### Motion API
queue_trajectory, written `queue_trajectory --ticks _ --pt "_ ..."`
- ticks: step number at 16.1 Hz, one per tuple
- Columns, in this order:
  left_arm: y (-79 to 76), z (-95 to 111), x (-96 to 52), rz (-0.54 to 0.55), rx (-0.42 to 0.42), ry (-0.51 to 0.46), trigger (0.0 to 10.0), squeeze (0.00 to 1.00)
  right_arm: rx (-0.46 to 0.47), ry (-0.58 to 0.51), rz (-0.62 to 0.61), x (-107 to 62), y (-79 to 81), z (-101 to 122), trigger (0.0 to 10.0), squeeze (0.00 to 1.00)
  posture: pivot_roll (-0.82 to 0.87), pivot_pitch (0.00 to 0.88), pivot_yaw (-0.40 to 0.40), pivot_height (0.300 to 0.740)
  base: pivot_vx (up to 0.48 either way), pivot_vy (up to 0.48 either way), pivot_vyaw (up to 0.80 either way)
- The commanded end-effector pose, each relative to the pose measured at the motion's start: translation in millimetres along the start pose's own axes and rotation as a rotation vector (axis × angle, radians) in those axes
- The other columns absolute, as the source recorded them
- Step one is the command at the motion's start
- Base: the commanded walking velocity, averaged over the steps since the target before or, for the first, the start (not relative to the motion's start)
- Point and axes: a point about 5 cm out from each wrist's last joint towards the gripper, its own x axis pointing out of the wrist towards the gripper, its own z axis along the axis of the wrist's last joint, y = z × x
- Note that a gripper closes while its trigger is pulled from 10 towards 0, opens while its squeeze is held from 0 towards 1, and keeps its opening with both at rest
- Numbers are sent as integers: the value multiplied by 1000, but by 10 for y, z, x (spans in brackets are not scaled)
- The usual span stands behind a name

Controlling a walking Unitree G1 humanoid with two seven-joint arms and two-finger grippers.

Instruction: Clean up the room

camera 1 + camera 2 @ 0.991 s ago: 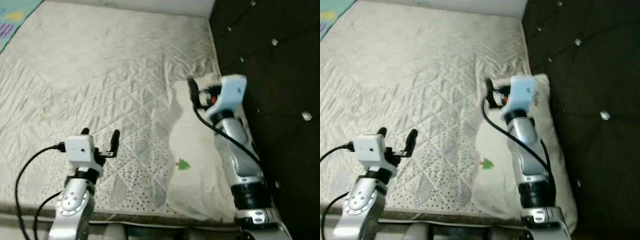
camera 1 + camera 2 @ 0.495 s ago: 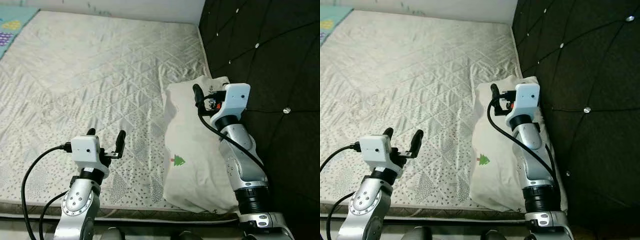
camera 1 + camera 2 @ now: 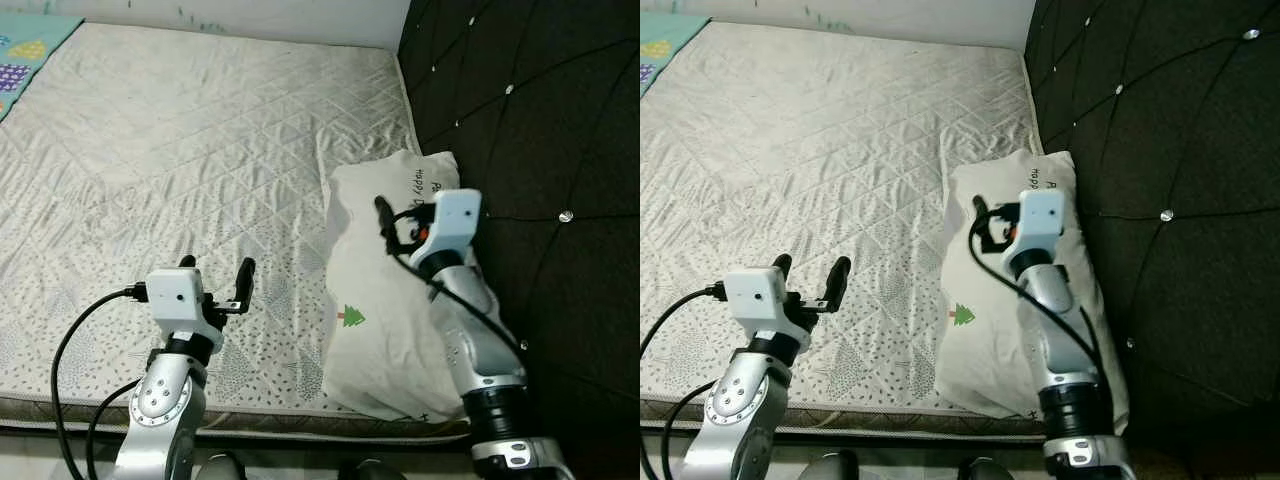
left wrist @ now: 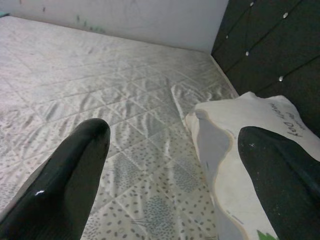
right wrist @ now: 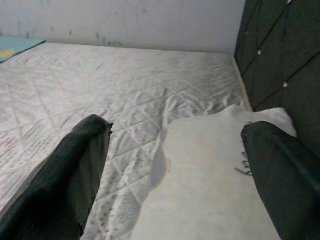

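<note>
Two grippers were up over the bed and neither had hold of anything: our left gripper (image 3: 213,275) hovered at about 7 o'clock in the head view, fingers spread wide above the bare quilted mattress (image 3: 190,150), and our right gripper (image 5: 175,165) hung over the pillow (image 3: 385,300), its fingers likewise parted with nothing between them. The pillow, white with a small green tree print (image 3: 351,317) and some lettering near its far end, lay lengthwise at about 4 o'clock, along the mattress's right edge and just beside the dark tufted headboard (image 3: 520,120). We judged the step in hand to be taking up or straightening that pillow, since it was the one loose thing on the bed. To do it well, we thought the right gripper should come down onto the pillow's upper face near its middle and pinch a good fold of cloth, not just skim the surface, because a soft pillow sags and slips from a shallow bite. The left gripper, standing near the pillow's inner long edge as its wrist view showed, could move toward 3 o'clock and catch that edge so that the load was shared. We would have kept both wrists clear of the headboard and lifted slowly, watching for the cover sliding on its filling. A patterned mat (image 3: 30,50) lay at 10 o'clock, beyond the mattress.
</note>
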Motion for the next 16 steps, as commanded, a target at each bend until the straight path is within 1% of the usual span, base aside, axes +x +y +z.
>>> queue_trajectory --ticks 1,4,5,6,9,11,13,14,15,16 --pt "2 -47 -16 3 -2 19 10000 0 7 25 4 -22 -1 -51 10000 0 93 173 -66 740 0 259 0" --pt "10 -49 -30 1 1 20 10000 0 20 33 14 -35 2 -67 10000 0 93 173 -66 740 0 296 0" --pt "13 -46 -30 0 4 19 10000 0 1 37 18 -45 -10 -79 10000 0 93 173 -66 740 0 319 0" --pt "14 -44 -29 0 4 18 10000 0 4 44 17 -47 -11 -93 10000 0 93 173 -66 740 0 352 0" --pt "13 -40 -27 -1 3 14 10000 0 -35 54 3 -60 -10 -117 10000 0 93 173 -66 740 0 445 0" --pt "14 -40 -29 -2 4 14 10000 0 -16 62 19 -67 6 -135 10000 0 93 173 -66 740 0 450 0" --pt "13 -36 -29 -2 5 14 10000 0 -30 70 27 -71 15 -148 10000 0 97 176 -66 740 0 448 0" --pt "13 -32 -27 -2 6 13 10000 0 -59 69 24 -68 22 -145 10000 0 97 176 -66 740 0 450 0" --pt "13 -31 -27 -2 6 13 10000 0 -112 55 20 -65 33 -136 10000 0 97 176 -66 740 0 450 0" --pt "13 -32 -28 -2 6 13 10000 0 -126 40 26 -63 40 -130 10000 0 97 176 -66 740 0 450 0"
